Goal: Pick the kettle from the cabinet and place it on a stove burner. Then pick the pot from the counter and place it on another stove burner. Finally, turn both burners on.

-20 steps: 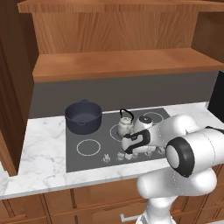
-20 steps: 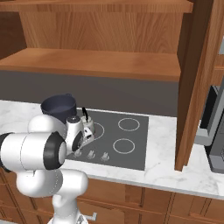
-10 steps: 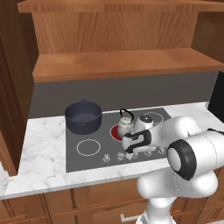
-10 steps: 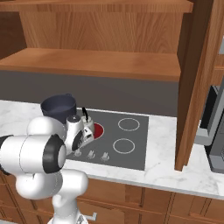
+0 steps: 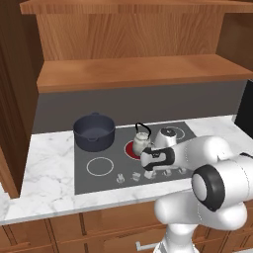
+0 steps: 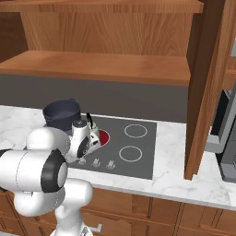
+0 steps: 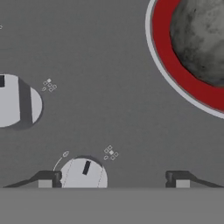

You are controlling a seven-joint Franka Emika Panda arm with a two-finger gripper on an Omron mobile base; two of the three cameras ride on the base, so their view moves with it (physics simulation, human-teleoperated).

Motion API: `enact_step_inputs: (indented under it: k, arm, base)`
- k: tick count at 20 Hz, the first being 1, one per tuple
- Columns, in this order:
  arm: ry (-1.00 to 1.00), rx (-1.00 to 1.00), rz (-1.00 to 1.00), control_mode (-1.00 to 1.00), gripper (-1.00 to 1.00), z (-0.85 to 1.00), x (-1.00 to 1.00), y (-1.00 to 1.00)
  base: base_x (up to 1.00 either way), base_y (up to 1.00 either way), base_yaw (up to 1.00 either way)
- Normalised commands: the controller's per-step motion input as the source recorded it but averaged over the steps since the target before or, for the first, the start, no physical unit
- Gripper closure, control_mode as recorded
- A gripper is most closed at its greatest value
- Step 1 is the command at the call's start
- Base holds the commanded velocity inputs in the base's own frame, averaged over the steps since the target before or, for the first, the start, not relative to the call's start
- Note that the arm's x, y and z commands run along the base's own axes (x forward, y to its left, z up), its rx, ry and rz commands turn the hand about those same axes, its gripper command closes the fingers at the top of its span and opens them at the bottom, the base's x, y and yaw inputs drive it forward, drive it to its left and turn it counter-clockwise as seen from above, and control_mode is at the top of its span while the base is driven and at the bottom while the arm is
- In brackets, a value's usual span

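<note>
Open gripper (image 7: pixel 113 178) over the stove knobs

The arm bends low across the cooktop (image 5: pixel 99 148), jaws wide either side of a knob (image 7: pixel 83 173). The kettle (image 5: pixel 141 142) sits on a glowing red burner (image 7: pixel 183 76); pot (image 5: pixel 94 131) behind-left.

Both base views look forward and down at the cooktop (image 5: pixel 148 153) from behind the arm, one from its left and one from its right, sharing the glowing red burner (image 6: pixel 104 136) under the kettle (image 5: pixel 141 143), which the hand view faces straight down from close above beside two knobs (image 7: pixel 83 173).
</note>
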Motion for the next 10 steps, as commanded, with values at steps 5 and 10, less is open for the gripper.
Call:
enact_step_inputs:
  k: [5,10]
  arm:
    - [0.0,0.0,0.0,-1.0,-1.0,-0.11,-0.24,-0.06]
    - [0.0,0.0,0.0,-1.0,-1.0,-0.02,-0.14,-0.02]
  base:
    - [0.0,0.0,0.0]
    - [0.0,0.0,0.0]
